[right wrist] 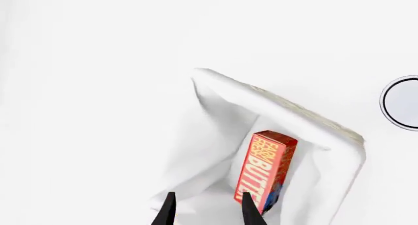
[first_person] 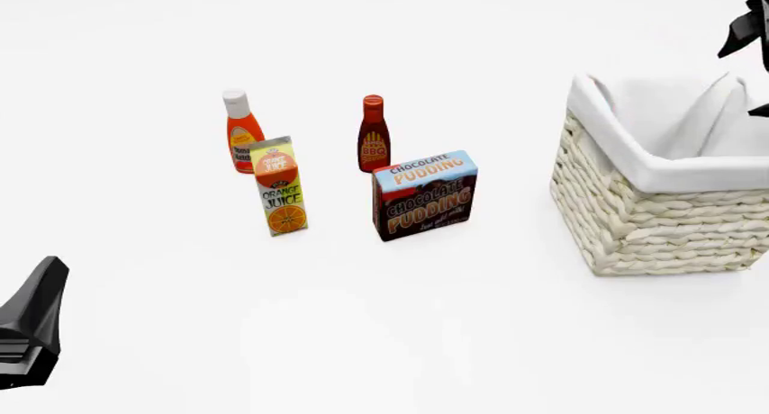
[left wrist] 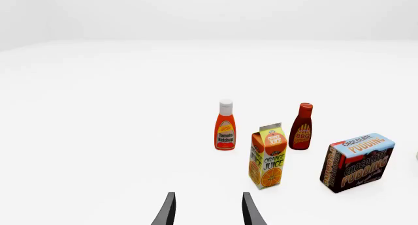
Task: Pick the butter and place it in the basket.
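The butter (right wrist: 265,168), a red carton with pale lettering, lies inside the basket (right wrist: 287,107) on its white liner, tilted against one wall. My right gripper (right wrist: 207,211) hangs above the basket with its fingers apart and nothing between them. The butter is below and beside one finger. In the front view the cream wicker basket (first_person: 661,216) stands at the right and hides the butter. Part of my right arm (first_person: 747,31) shows above it. My left gripper (left wrist: 209,213) is open and empty, low at the near left of the table, facing the cartons.
A ketchup bottle (first_person: 243,132), a BBQ sauce bottle (first_person: 374,135), an orange juice carton (first_person: 280,187) and a chocolate pudding box (first_person: 424,195) stand left of the basket. A round white dark-rimmed object (right wrist: 402,102) lies beyond the basket.
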Motion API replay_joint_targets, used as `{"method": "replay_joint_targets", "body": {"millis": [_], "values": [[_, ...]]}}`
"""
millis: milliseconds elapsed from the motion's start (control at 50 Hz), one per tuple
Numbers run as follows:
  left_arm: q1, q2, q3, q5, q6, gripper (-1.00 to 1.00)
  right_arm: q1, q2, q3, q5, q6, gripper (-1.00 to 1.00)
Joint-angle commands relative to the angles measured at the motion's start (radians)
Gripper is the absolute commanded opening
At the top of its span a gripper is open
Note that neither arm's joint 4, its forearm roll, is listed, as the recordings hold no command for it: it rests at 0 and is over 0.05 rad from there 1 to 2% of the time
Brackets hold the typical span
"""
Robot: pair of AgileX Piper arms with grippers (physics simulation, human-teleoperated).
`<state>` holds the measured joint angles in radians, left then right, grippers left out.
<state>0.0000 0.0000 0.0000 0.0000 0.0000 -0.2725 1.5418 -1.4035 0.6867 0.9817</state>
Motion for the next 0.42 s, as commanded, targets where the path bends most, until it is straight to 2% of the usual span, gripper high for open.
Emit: {"method": "replay_joint_targets", "body": {"millis": [20, 420], "values": [[0.0, 0.0, 0.0, 0.0, 0.0, 1.0, 0.035, -0.01, 0.002, -0.012, 0.022, 1.0], [0.0, 0.0, 0.0, 0.0, 0.0, 1.0, 0.059, -0.066, 0.004, 0.006, 0.031, 1.0]]}}
